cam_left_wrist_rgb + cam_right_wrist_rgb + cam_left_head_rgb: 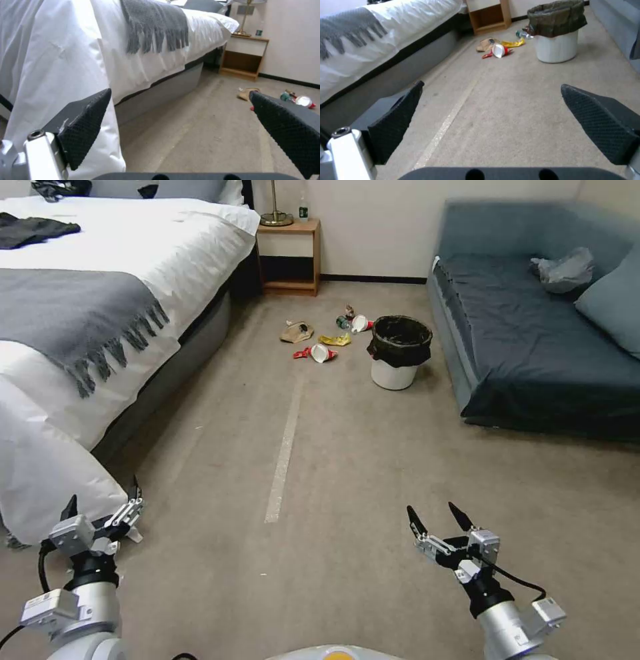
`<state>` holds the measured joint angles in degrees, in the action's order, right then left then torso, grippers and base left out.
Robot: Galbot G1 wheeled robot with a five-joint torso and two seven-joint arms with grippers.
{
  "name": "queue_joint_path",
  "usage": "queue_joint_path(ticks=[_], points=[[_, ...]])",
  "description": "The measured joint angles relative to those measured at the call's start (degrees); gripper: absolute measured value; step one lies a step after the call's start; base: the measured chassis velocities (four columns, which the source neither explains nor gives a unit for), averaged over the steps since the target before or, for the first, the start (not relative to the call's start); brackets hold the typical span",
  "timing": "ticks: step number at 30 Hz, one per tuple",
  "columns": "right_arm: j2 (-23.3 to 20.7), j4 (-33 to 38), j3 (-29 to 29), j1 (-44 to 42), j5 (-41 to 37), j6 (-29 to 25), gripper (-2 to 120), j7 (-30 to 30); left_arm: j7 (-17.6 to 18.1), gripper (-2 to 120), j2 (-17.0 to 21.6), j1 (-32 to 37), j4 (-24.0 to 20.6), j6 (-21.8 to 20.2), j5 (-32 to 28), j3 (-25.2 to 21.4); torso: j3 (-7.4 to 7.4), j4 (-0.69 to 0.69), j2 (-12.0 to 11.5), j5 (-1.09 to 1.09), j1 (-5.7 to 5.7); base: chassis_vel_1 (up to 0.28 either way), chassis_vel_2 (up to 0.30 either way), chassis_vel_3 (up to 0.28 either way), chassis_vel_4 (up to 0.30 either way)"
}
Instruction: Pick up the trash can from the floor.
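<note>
The trash can [399, 351] is a small round white bin with a black liner over its rim. It stands upright on the tan carpet floor [347, 473] beside the sofa, far ahead of both arms; the right wrist view shows the trash can [557, 33] too. My left gripper [103, 505] hangs open low at the left, close to the bed's corner. My right gripper [437, 518] hangs open low at the right, above bare carpet. Nothing sits between either pair of fingers.
A white bed [120, 293] with a grey throw fills the left. A blue sofa [533, 333] runs along the right. Scattered litter [320, 340] lies left of the bin. A wooden nightstand [289, 255] stands at the back wall. A pale tape strip [283, 453] crosses the carpet.
</note>
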<state>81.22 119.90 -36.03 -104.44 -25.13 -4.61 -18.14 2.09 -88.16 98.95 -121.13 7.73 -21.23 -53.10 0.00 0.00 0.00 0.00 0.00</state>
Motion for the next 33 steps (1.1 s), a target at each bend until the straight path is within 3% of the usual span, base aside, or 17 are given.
queue_joint_path(ticks=[21,33], points=[[-0.3,0.6,-0.1,-0.3,0.0,-0.3,100,-0.2,-1.7,100,-0.4,0.6,-0.4,1.2,0.6,-0.1,0.00,0.00,0.0,0.00,0.00,0.000,0.000,0.000,0.000],[-0.2,0.4,-0.2,0.0,-1.7,-0.3,100,-1.2,-2.0,100,-0.3,0.1,0.5,1.7,0.5,-0.1,0.00,0.00,0.0,0.00,0.00,-0.069,-0.078,-0.073,-0.070]])
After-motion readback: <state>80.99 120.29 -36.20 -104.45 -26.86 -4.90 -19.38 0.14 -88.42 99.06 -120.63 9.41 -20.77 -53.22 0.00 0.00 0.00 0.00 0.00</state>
